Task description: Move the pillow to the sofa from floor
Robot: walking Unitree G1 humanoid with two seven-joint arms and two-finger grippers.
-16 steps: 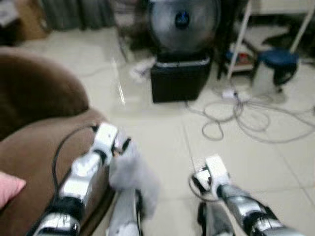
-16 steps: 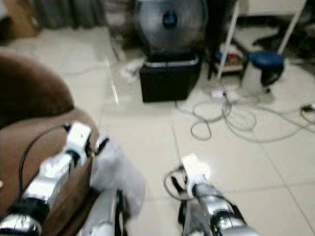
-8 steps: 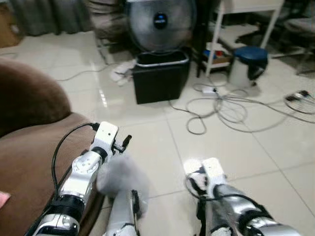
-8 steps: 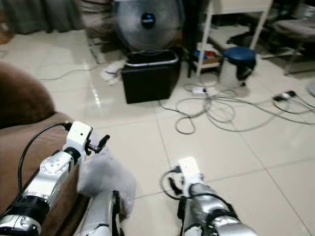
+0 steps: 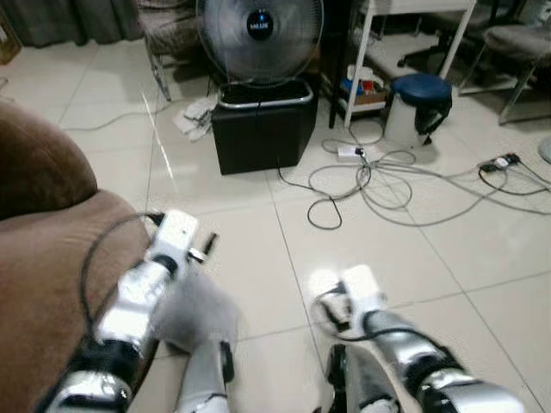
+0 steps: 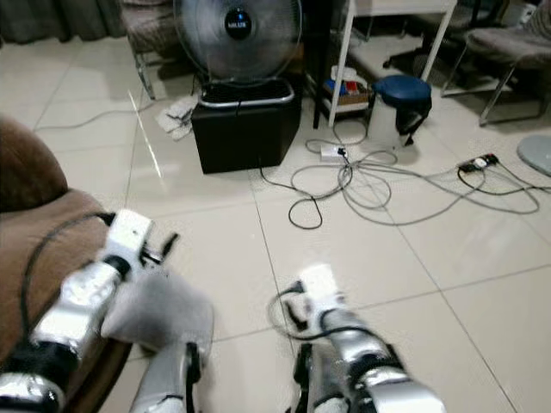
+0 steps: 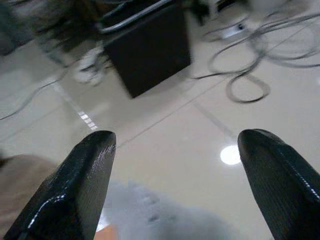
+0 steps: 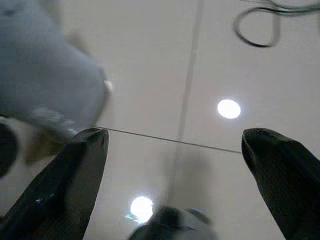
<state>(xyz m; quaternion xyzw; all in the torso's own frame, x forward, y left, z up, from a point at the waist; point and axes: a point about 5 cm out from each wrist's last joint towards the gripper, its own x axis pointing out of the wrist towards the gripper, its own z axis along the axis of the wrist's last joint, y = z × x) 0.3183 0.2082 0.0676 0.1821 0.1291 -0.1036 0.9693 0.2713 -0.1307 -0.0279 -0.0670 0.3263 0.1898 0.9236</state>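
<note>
The robot is standing on a pale tiled floor [image 5: 258,258] with the brown sofa [image 5: 43,249] at its left; the sofa's rounded arm is lying just beside the left arm. A grey pillow [image 5: 196,311] is sitting low in front of the robot, between its left forearm and its leg, at the sofa's edge; whether it is touching the floor cannot be told, and its outline is blurred. The left hand [image 7: 175,175] is hanging with its two black fingers [image 7: 75,190] spread wide, holding nothing; in the left wrist view the grey pillow [image 7: 165,215] is showing below and between the fingers, apart from them. The right hand [image 8: 175,175] is likewise gaping, its fingers [image 8: 60,185] well apart over bare tile; the pillow [image 8: 45,75] is showing as a pale grey mass near one finger, not pinched.

Further off, a black box [image 5: 263,129] is standing on the floor with a round fan [image 5: 258,34] rising behind it; crumpled white cloth [image 5: 194,116] is lying just beside the box; a tangle of cables [image 5: 379,185] is sprawling over the tiles to the right; a white bin with a blue lid [image 5: 417,107] is standing near a white-legged shelf [image 5: 366,52]; the legs of a chair [image 5: 508,60] are showing at the far right.
</note>
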